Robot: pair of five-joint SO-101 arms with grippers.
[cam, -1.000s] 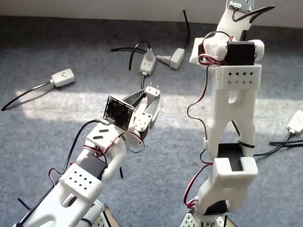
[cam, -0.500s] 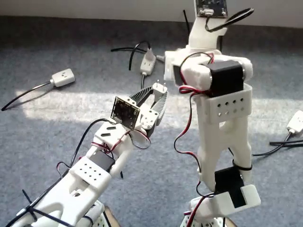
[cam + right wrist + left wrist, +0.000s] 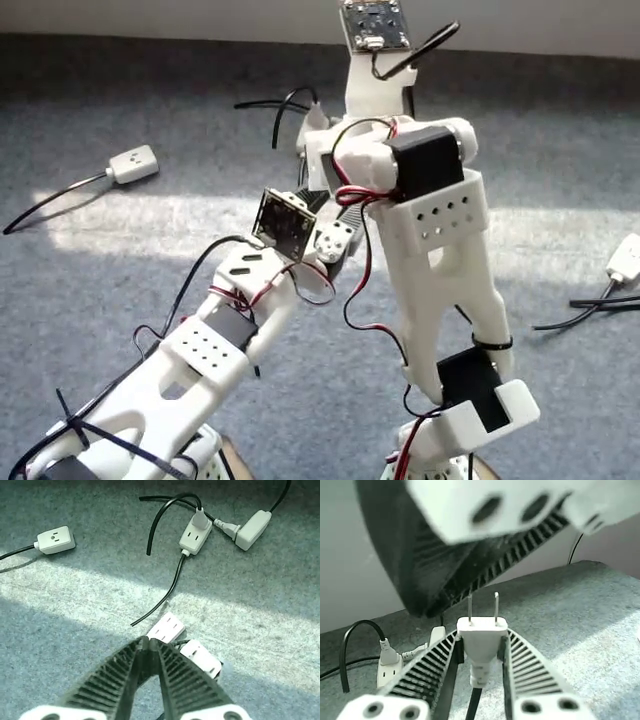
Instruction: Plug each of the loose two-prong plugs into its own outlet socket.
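**Left arm.** The left arm extends from the lower left of the high view toward the frame centre. The left gripper has its ribbed black fingers clamped on the body of a white two-prong plug. The plug is held clear of the carpet, with both prongs pointing away from the wrist and its black cord running back between the fingers.

**Right arm.** The right arm rises from the lower centre of the high view to the top centre. The right gripper points down at the carpet with its fingers together and nothing between them. It hangs close above the held plug.

**Sockets.**
- Two white socket blocks lie side by side on the carpet just past the right fingertips.
- A single socket on a black cord lies in the upper left of the high view, well apart from both arms.
- Another socket lies at the right edge.
- An occupied socket lies farther off, with a plugged adapter just beside it.
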